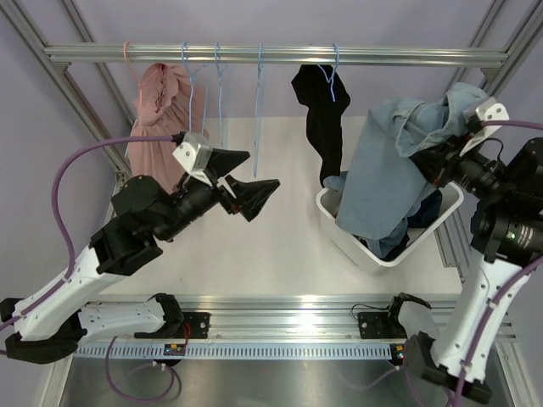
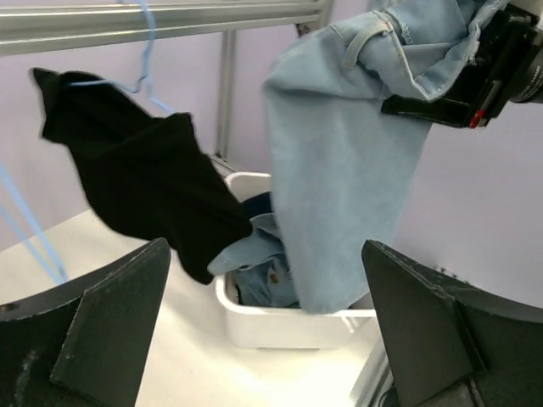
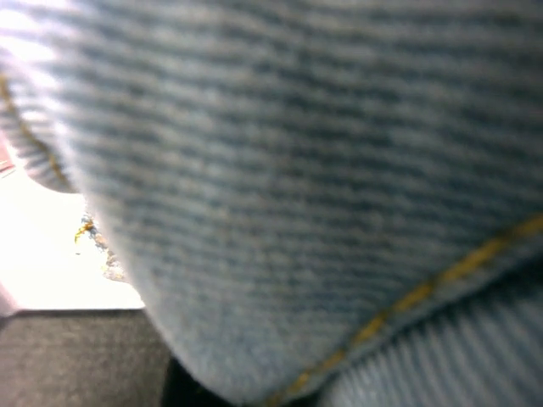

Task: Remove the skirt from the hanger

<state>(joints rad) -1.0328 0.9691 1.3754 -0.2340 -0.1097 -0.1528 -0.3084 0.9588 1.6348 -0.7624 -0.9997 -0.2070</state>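
Left fingers (image 1: 229,158): spread wide, holding nothing, in the air above the surface (image 1: 280,246).
Right fingers (image 2: 424,106): clamped on the bunched top of the denim skirt (image 1: 386,178).
Skirt position: hangs from the right fingers, with its lower end above the white bin (image 1: 356,250).
Rail (image 1: 280,55): black garment (image 1: 327,110) on a blue hanger (image 1: 333,72); pink garment (image 1: 157,110) at the far left.

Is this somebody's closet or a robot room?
Most likely a robot test lab made up like a closet: a metal rail with hangers, a white bin of clothes, and two robot arms.
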